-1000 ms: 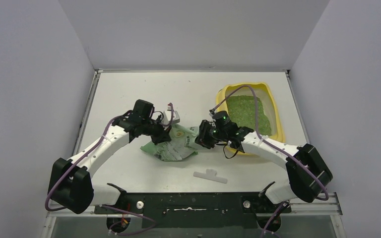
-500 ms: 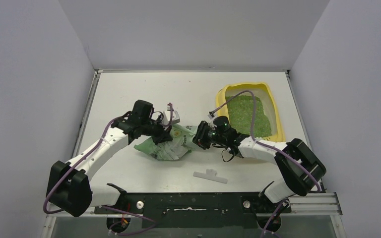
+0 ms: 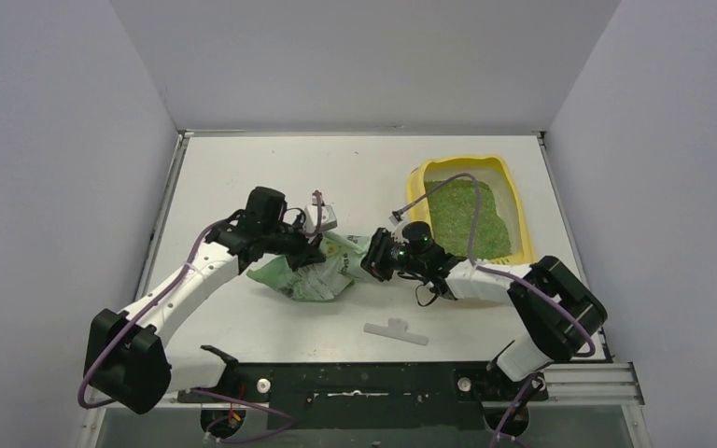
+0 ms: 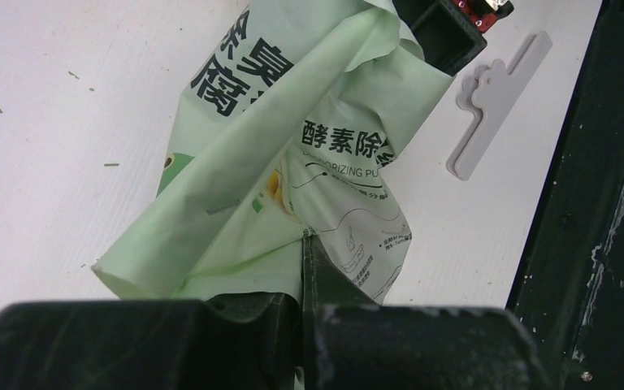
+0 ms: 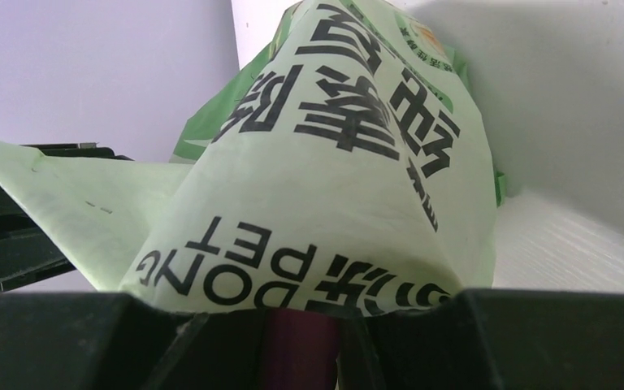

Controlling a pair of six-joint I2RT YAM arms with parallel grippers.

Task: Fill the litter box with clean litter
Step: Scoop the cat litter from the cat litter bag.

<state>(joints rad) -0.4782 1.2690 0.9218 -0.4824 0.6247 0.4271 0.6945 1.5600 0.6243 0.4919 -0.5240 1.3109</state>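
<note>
Looking first at the litter box [image 3: 520, 219]: it sits at the far right of the table [image 3: 243, 177], its long axis running away from the arm bases. A bed of clean litter [image 3: 490, 219] covers most of its floor, though I cannot judge the depth from above.

The green printed bag [image 3: 322, 275] lies crumpled mid-table, well apart from the box and to its left. Both arms meet at it. The right gripper [image 3: 373, 259] points left into the bag's right end, so the box lies behind it and further back on the table. In its wrist view the jaws are part-closed on a dark magenta handle [image 5: 301, 345], which I take for a scoop. The bag's film [image 5: 333, 187] drapes over whatever lies ahead of it, so I cannot see if it carries litter.

The left gripper [image 3: 310, 254] is clamped fully on a fold of the bag [image 4: 292, 162] at the same end, pinching it at [image 4: 302, 252].

The right arm is plainly nearer the box, so the carry falls to it, and I'd swing it back and to the right along a short path. A white clip [image 3: 397, 330] lies loose near the bases, out of that path
</note>
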